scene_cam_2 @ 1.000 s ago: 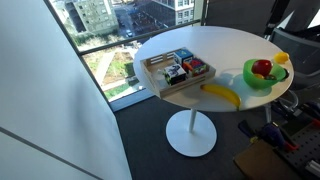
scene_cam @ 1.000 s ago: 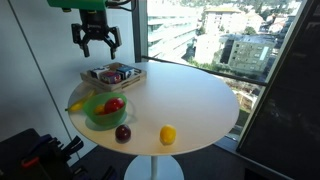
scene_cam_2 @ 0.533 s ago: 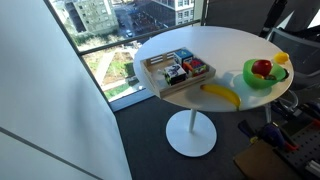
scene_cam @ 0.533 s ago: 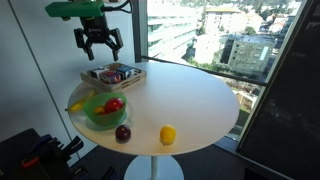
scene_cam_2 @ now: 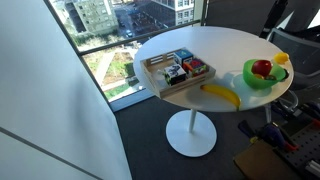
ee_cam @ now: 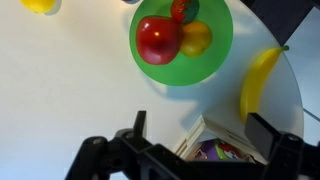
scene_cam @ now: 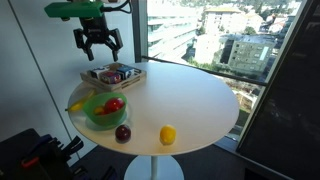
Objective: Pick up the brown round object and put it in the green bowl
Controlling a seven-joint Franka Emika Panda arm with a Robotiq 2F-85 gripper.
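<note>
White round table (scene_cam: pixel 190 95) | window (scene_cam: pixel 220 40) behind | brown round object (scene_cam: pixel 122 133) near edge

table (scene_cam: pixel 190 95): bowl (scene_cam: pixel 98 121) near edge, apple (scene_cam: pixel 113 104) in it. ball (scene_cam: pixel 122 133) just in front of bowl, round fruit (scene_cam: pixel 168 135) right of ball. tray (scene_cam: pixel 115 85) behind bowl, banana (scene_cam: pixel 76 105) left of bowl.

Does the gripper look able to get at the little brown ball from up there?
Probably yes. The brown ball sits uncovered on the table, beside the green bowl, with open air above it. The gripper hangs open high over the wooden tray, so it would need to travel past the bowl.
</note>
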